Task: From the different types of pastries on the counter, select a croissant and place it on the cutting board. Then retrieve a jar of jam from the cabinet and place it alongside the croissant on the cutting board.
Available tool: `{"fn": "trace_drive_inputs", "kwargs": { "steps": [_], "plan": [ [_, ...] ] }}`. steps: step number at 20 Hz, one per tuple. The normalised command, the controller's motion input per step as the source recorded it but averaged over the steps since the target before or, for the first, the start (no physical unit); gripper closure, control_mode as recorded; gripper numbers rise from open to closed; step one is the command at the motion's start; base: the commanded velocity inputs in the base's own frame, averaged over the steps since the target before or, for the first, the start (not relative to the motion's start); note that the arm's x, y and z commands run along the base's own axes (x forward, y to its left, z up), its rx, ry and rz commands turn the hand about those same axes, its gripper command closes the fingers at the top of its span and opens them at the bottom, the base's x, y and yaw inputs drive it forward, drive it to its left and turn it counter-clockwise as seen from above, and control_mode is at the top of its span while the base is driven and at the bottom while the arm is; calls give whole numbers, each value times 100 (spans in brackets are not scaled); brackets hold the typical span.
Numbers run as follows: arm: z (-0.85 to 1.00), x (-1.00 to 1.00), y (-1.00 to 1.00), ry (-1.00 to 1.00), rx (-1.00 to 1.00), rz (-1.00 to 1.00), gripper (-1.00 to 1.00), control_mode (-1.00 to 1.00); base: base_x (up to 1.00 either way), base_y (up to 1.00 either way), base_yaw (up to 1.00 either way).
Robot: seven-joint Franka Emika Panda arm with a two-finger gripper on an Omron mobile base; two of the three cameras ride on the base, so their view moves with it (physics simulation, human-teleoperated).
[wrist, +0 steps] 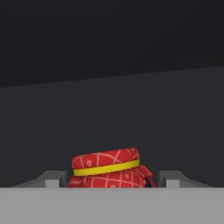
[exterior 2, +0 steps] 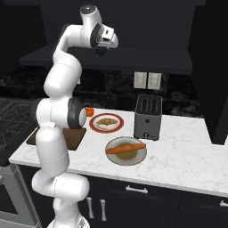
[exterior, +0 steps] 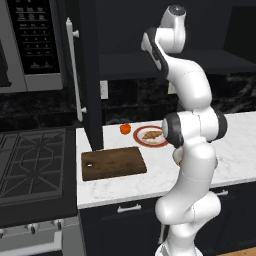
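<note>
While the jar of jam (wrist: 107,169) stands upright, lid up, the spread pincer (wrist: 107,179) flanks it

toaster (exterior 2: 148,116) on worktop | stove (exterior: 31,165) | microwave (exterior: 30,42) | orange-red ball (exterior: 125,128)

The jar of jam (wrist: 107,169) wears red cloth with pale patterning and a yellow band. The croissant (exterior: 151,134) is tan-golden on a red-rimmed plate (exterior: 142,141); the cutting board (exterior: 113,163) is dark brown.
</note>
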Motion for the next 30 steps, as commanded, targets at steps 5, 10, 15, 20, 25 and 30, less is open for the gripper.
{"fn": "trace_drive_inputs", "kwargs": {
  "steps": [5,10,15,20,25,30],
  "plan": [
    [31,-65,-3,-13,0,0,100,-100,0,0,0],
    [38,-100,0,-25,0,0,100,-100,0,0,0],
    [22,-100,3,-25,0,0,100,-100,0,0,0],
    [1,-100,9,-5,0,23,100,-100,0,0,0],
    [-14,-100,12,0,1,45,100,-100,0,0,0],
    [-43,-100,14,0,0,52,100,-100,0,0,0]
  ]
}}
